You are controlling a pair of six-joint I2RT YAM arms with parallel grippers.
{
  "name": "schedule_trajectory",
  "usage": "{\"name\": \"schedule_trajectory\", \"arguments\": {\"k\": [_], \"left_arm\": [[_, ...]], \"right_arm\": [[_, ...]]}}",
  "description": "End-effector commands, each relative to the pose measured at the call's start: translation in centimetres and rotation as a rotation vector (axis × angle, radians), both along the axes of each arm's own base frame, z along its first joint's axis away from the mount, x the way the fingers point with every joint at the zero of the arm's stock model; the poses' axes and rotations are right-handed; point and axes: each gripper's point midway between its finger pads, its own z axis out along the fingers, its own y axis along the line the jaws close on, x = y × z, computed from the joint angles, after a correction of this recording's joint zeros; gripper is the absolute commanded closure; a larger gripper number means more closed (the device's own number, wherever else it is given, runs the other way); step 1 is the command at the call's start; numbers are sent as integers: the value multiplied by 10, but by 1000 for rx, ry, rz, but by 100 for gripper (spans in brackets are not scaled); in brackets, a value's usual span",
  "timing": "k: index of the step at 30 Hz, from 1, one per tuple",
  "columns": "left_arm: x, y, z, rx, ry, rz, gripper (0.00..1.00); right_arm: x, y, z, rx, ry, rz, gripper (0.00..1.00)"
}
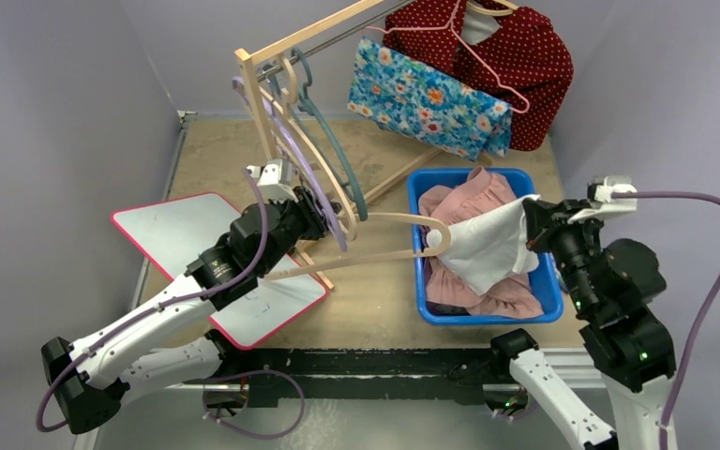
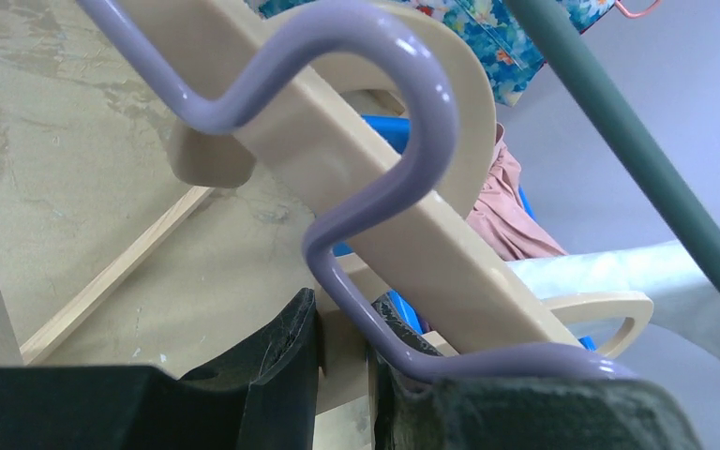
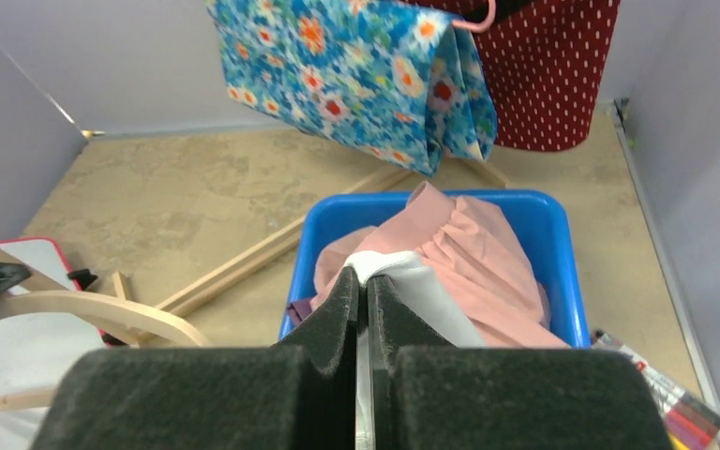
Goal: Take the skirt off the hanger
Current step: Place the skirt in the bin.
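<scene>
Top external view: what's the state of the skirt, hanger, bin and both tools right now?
white skirt: stretched taut above the bin, one end on the hanger's tip.
beige hanger: held roughly level, pointing toward the bin.
left tool: shut on beige hanger.
right tool: shut on white skirt.
blue bin: holds a pink garment.

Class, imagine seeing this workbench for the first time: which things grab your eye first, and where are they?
A white skirt is stretched between the right gripper and a beige hanger held by the left gripper, above a blue bin of pink clothing at centre right. Behind, a blue floral cloth and a red polka-dot garment hang on the wooden rack.
</scene>
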Motion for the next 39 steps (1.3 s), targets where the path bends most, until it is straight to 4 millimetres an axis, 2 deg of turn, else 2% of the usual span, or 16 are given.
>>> {"name": "schedule_trajectory", "arguments": {"k": [1,10,14,17,25,28,30,32,35,38,39], "left_arm": [[0,-3,44,-84,-85,-13,100],[-4,-9,35,-102,-62,-47,100],[-6,-12,40,-106,-73,-67,100],[-5,-8,40,-108,-67,-46,100],[-3,-15,40,-123,-58,-62,100],[-3,-23,43,-144,-57,-88,100],[-2,-24,41,-134,-48,-89,100],[-1,-23,37,-129,-40,-80,100],[-1,-24,36,-144,-43,-81,100],[-3,-28,34,-132,-48,-106,100],[-4,-28,32,-121,-50,-114,100]], "right_arm": [[28,-6,-16,31,61,-106,100],[62,-6,-58,43,176,-196,100],[69,-16,-94,72,245,-300,100],[82,3,-120,97,237,-222,100],[127,34,-207,156,316,-174,100],[143,41,-245,179,384,-188,100],[142,44,-277,206,480,-212,100],[131,47,-306,245,577,-231,100],[113,51,-321,337,590,-218,99],[99,50,-305,375,538,-187,85],[96,48,-289,378,494,-171,75]]}}
